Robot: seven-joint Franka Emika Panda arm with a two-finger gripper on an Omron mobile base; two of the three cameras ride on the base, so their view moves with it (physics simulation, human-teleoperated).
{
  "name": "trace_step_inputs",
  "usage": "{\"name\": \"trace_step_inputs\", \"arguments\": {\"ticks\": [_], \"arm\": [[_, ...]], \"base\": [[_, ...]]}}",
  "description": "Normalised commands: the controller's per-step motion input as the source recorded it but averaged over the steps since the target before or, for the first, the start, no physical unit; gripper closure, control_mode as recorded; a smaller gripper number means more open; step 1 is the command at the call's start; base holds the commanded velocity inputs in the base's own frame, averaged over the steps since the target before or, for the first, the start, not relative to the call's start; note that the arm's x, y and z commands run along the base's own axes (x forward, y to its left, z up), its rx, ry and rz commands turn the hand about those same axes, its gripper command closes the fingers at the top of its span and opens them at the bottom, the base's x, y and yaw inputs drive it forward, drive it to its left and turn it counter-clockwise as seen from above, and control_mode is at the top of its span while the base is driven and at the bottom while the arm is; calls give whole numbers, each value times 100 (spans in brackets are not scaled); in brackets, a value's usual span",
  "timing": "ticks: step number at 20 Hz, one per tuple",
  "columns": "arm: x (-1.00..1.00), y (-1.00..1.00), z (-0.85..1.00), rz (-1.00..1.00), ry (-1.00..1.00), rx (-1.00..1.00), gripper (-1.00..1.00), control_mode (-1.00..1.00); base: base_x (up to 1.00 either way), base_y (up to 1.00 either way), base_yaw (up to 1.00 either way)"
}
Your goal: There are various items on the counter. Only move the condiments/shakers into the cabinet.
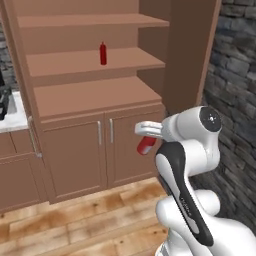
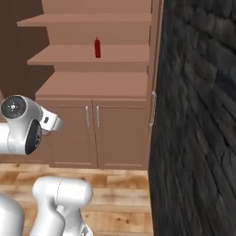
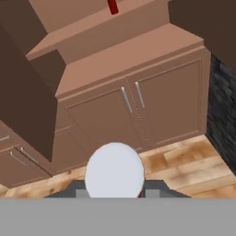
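Near, at the centre right of the left base view, the hand clamps a red bottle. Farther, upper centre, another bottle stands on the cabinet shelf. Raised carelessly, the carried one might clip a shelf edge.

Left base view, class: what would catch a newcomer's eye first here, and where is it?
The white gripper in front of the cabinet doors, shut on a red bottle that hangs below it. Next, the dark red squeeze bottle standing upright, alone on a middle shelf of the cabinet.
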Motion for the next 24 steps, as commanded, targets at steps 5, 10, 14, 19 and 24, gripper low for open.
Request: {"name": "trace_step_inputs", "arguments": {"ticks": [5,10,14,19,24], "arm": [[0,0,0,0,0,0,100,100],[0,0,0,0,0,0,100,100],[0,0,0,0,0,0,100,100],[0,0,0,0,0,0,100,100],[0,0,0,0,0,0,100,100]], "base": [[59,-7,0],[67,-3,0],[81,0,0],[85,0,0],[83,0,-1]]}}
